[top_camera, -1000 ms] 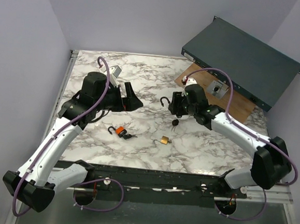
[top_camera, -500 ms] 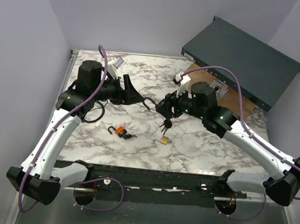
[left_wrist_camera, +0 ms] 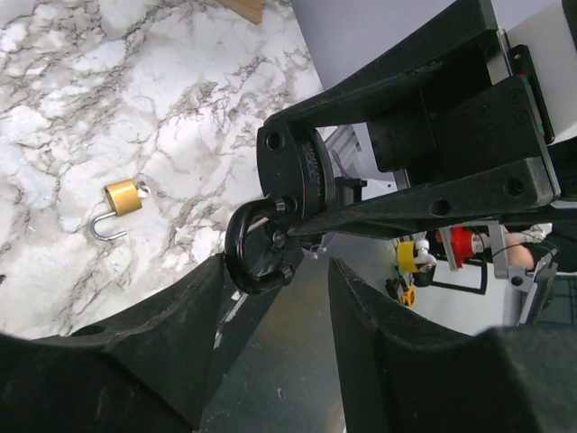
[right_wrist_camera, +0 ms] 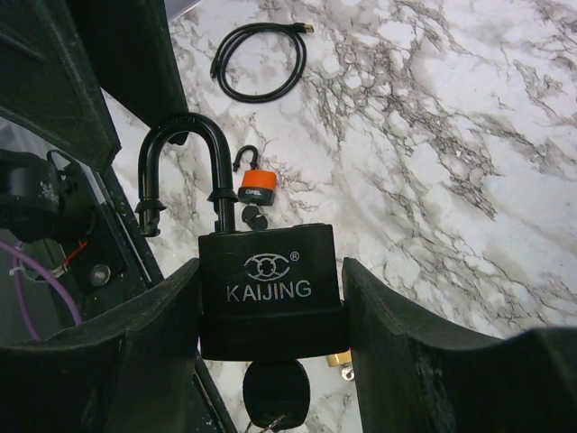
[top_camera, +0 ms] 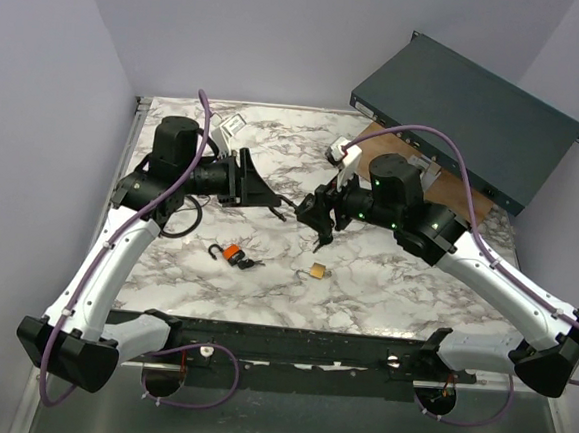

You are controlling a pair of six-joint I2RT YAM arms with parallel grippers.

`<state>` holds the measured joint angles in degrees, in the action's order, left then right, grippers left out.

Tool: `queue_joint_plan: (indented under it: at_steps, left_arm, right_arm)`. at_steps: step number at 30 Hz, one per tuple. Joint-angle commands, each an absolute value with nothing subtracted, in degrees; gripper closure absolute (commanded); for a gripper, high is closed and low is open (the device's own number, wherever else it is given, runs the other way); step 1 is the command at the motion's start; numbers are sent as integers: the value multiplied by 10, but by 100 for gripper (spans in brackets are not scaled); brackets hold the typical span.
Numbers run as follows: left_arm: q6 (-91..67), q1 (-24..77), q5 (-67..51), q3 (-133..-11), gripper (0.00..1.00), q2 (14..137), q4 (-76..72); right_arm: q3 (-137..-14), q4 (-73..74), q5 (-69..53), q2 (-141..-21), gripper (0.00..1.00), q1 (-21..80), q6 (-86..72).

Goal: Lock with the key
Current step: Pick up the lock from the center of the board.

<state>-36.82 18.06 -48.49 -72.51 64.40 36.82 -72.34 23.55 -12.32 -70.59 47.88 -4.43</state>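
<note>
Black padlock point(right_wrist_camera: 268, 307) clamped in right gripper point(right_wrist_camera: 270, 284) | shackle point(right_wrist_camera: 180, 124) at left gripper point(left_wrist_camera: 276, 271) mouth

Black padlock point(right_wrist_camera: 269, 289) body: "KAIJING", white, under ringed logo with ®. Orange padlock point(right_wrist_camera: 255, 187) label unreadable.

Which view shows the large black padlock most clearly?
The right wrist view: the large black metal padlock fills it, lettering and open shackle plain. Left wrist shows its shackle and part of its body; top external, a small dark shape.

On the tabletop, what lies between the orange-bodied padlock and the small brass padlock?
Only bare marble tabletop, apart from the dark key right beside the orange-bodied padlock, on the side facing the small brass padlock. The top external view shows it.
</note>
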Motion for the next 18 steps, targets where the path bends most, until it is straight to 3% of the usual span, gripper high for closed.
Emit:
queue_joint_plan:
  at_steps: [1, 18]
  left_arm:
    - [-384, 177, -533, -715, 53, 647, 346]
    - [-408, 177, -572, -694, 67, 651, 315]
  right_arm:
    - [-764, 220, -143, -687, 83, 486, -29]
    - [-787, 240, -147, -687, 85, 498, -16]
